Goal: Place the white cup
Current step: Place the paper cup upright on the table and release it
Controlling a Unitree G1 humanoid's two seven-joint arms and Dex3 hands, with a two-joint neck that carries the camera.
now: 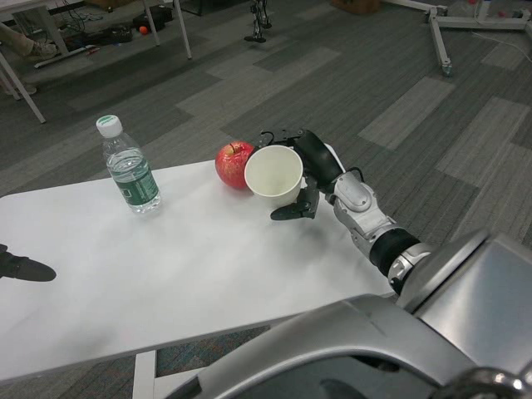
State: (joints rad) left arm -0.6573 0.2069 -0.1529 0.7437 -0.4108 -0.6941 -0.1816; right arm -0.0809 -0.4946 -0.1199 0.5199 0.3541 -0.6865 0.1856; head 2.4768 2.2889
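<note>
Nearby, red apple beside white cup, water bottle

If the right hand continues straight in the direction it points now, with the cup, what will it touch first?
Probably the red apple. The right hand holds the white cup, tilted with its mouth toward the camera, and points left along the table's far edge. The apple lies just beyond the cup's rim; whether they already touch is unclear.

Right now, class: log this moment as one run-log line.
right hand: holds white cup, tilted, beside apple | left hand: on table | bottle: upright
</note>
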